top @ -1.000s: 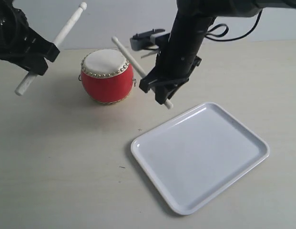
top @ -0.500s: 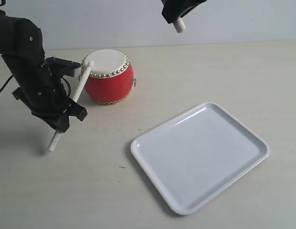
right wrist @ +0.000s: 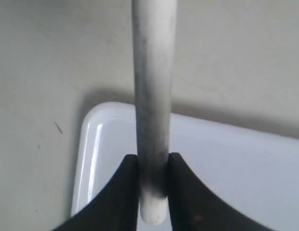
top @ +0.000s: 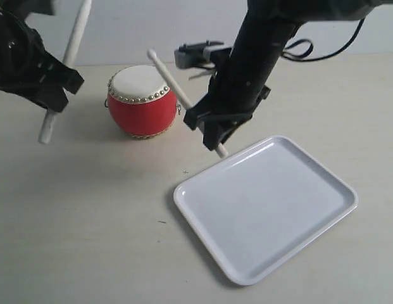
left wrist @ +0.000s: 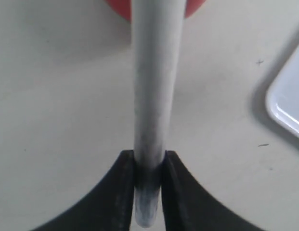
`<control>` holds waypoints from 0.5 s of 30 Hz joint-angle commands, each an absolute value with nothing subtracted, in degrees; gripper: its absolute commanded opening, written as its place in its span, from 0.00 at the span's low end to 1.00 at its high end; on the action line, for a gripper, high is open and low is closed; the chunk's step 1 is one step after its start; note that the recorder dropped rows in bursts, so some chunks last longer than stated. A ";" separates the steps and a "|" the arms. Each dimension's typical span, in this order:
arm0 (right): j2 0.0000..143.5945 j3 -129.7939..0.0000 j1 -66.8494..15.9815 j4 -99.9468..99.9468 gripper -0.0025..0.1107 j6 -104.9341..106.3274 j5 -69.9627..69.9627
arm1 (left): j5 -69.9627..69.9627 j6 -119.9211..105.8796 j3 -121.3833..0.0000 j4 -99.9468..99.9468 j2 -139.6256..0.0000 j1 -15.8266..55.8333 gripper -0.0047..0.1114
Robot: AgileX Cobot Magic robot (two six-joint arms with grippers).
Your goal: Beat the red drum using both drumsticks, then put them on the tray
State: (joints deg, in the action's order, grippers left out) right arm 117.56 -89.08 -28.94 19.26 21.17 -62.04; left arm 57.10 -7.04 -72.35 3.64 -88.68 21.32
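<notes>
The red drum (top: 142,101) with its cream skin stands at the back of the table; only a sliver of the red drum (left wrist: 192,7) shows in the left wrist view. My left gripper (top: 54,104) is shut on one drumstick (top: 63,69), raised to the left of the drum with its tip out of frame at the top. In the left wrist view this drumstick (left wrist: 154,96) runs out from my left gripper (left wrist: 149,178). My right gripper (top: 212,130) is shut on the other drumstick (top: 166,75), whose knob tip is in the air near the drum. The right wrist view shows my right gripper (right wrist: 153,178) and its drumstick (right wrist: 153,86) above the white tray (right wrist: 226,159).
The white tray (top: 323,218) lies empty at the front right, its far-left corner just below the right gripper. The right arm's black links and cable (top: 297,44) hang over the back right. Bare table (top: 88,221) spreads to the front left.
The left arm swung its stick up off the drum and back to the upper left. The right arm came down from above, bringing its stick tip near the drum, still in the air.
</notes>
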 commanded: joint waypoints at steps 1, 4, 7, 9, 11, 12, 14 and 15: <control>122.61 -88.92 -28.98 20.13 0.02 22.64 -60.04 | 57.84 -6.47 -72.66 4.21 -81.98 21.25 0.04; 123.18 -88.92 -28.98 20.13 0.02 22.74 -60.04 | 57.84 -5.73 -72.66 4.21 -79.26 21.25 0.04; 121.74 -89.03 -28.98 20.37 0.02 22.72 -60.04 | 57.58 -5.73 -72.66 4.21 -78.46 21.25 0.04; 119.86 -89.03 -28.98 20.75 0.02 22.72 -60.19 | 56.81 -5.62 -72.24 4.35 -78.88 21.25 0.04; 116.84 -89.03 -28.98 21.03 0.02 22.72 -61.02 | 54.31 -5.62 -70.85 4.85 -80.17 21.25 0.04; 115.37 -89.03 -28.98 21.03 0.02 22.72 -61.45 | 52.88 -5.62 -69.94 5.13 -81.12 21.25 0.04; 111.31 -89.03 -28.98 21.03 0.02 22.43 -62.21 | 50.59 -5.62 -68.09 5.92 -83.48 21.25 0.04; 109.08 -89.03 -28.98 21.03 0.02 22.43 -62.61 | 49.39 -5.74 -67.07 6.53 -85.12 21.25 0.04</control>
